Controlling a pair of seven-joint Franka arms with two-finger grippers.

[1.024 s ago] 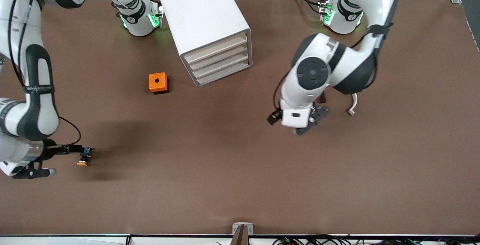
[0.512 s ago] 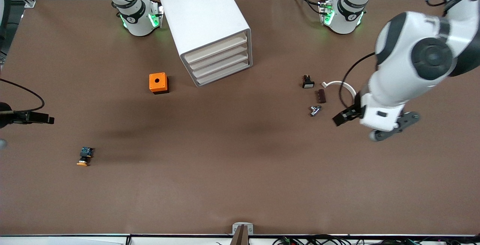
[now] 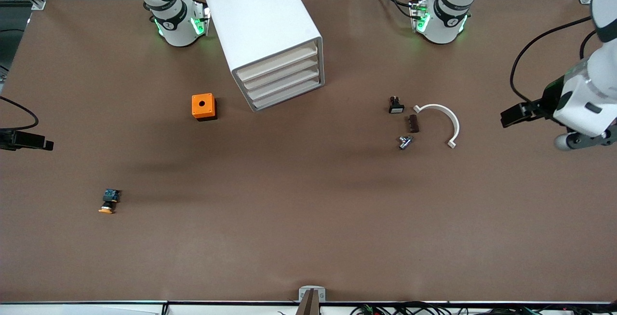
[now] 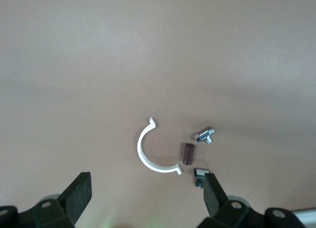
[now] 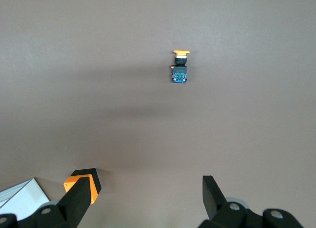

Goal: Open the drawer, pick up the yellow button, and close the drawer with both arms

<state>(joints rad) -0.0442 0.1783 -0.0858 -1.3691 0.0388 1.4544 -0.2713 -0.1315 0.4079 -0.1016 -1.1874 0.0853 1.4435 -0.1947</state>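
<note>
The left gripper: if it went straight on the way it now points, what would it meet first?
Judging by its wrist view, the left gripper, jaws open, points down at the table. It would probably meet bare table near the white clip first; depth is unclear.

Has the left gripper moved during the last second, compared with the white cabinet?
Yes. The left gripper has moved away from the cabinet, toward the left arm's end of the table.
</note>
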